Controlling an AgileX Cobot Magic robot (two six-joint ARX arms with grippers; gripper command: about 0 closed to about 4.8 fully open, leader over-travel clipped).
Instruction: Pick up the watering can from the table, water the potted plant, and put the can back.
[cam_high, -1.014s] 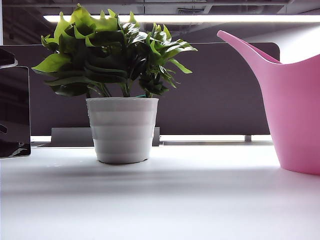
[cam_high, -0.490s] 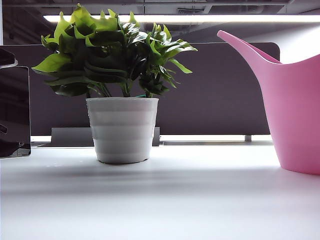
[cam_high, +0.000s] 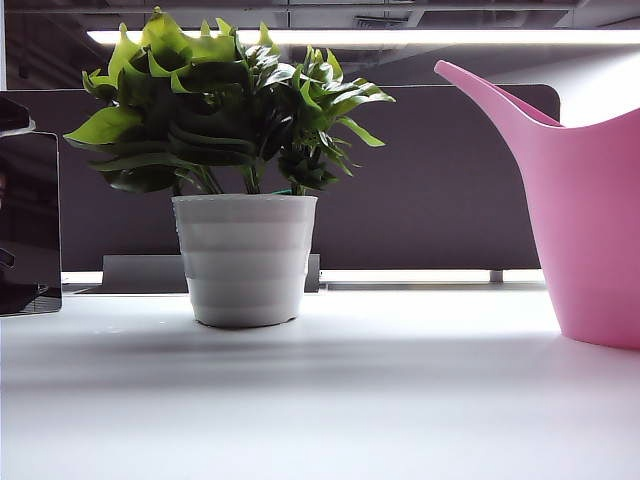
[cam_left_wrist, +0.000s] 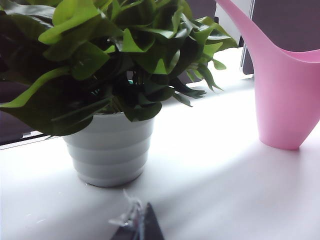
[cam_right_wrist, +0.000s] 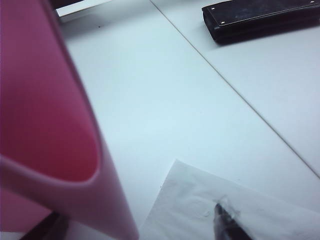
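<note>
A dark partition panel (cam_high: 440, 180) stood along the far side, with a bright ceiling light strip (cam_high: 400, 37) above it. A glossy black object (cam_high: 28, 225) sat at the far left edge. In the right wrist view, a flat black case with metal corner rivets (cam_right_wrist: 260, 17) lay beyond a thin seam line (cam_right_wrist: 235, 92), and a white paper sheet (cam_right_wrist: 200, 210) lay nearer.

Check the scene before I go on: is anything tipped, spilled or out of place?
Nothing stands out. The watering can stands upright on the table, apart from the potted plant, which is upright too. No water shows on the tabletop. The right gripper is open beside the can's rim; only a fingertip of the left gripper shows.
</note>
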